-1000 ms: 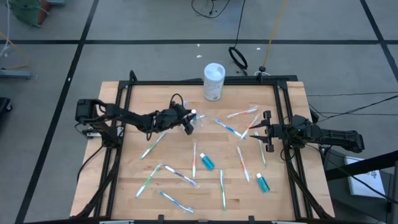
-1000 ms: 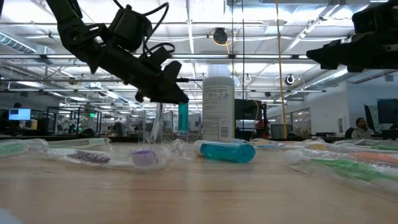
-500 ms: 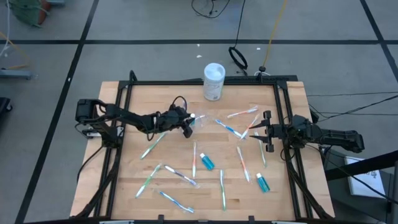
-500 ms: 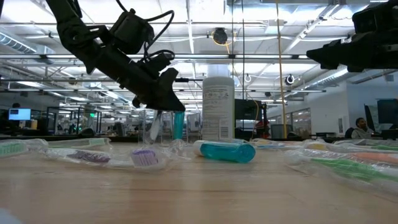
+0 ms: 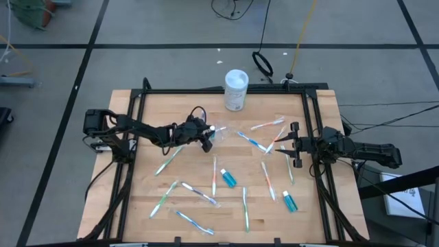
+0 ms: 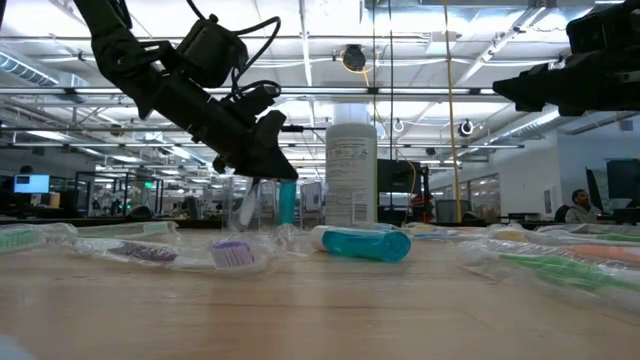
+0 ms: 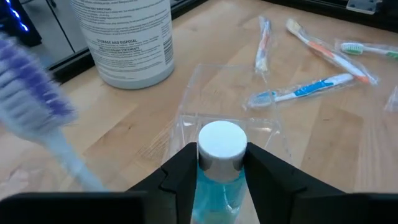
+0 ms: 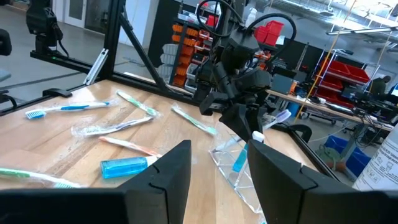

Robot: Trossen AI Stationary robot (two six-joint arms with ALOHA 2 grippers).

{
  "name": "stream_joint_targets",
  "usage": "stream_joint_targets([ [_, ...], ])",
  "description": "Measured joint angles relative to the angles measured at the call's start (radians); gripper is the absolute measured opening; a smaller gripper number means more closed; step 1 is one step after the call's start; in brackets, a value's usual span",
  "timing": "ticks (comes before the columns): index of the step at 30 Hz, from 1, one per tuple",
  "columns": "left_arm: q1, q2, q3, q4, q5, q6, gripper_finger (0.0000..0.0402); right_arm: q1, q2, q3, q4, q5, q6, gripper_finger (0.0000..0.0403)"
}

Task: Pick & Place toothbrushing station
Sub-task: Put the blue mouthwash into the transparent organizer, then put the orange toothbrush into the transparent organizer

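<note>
Left gripper (image 7: pixel 219 180) clamped on blue tube (image 7: pixel 219 163), cap up, bottom end in clear cup (image 7: pixel 227 112), table centre-far, near white container (image 5: pixel 236 90). Right gripper (image 5: pixel 295 145) fingers apart, hovering at right; toothbrushes (image 5: pixel 199 194) scattered.

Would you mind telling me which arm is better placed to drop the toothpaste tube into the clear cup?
Left. The left gripper already holds the toothpaste tube with its bottom end in the clear cup, while the right gripper waits off to the side.
</note>
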Motion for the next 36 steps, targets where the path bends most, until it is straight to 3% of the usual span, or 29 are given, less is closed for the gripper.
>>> stream_joint_targets([
  [8,-0.001,0.0,0.0,0.0,-0.003,0.0,0.0188,0.0,0.0,0.0,0.0,0.0,-0.001,0.0151],
  [15,0.0,-0.037,0.0,-0.001,-0.003,0.036,0.0202,0.0,0.0,0.0,0.0,0.0,0.0,0.0151],
  [28,-0.011,-0.379,0.0,-0.213,0.004,0.159,0.0202,0.0,0.004,0.0,0.061,0.002,0.153,0.0151],
  [33,-0.016,-0.502,0.0,-0.246,0.005,0.29,0.0202,0.0,0.067,0.0,0.078,0.151,0.273,0.0151],
  [36,-0.016,-0.55,0.001,-0.22,-0.007,0.377,0.0202,0.0,0.144,0.0,0.113,0.18,0.317,0.0151],
])
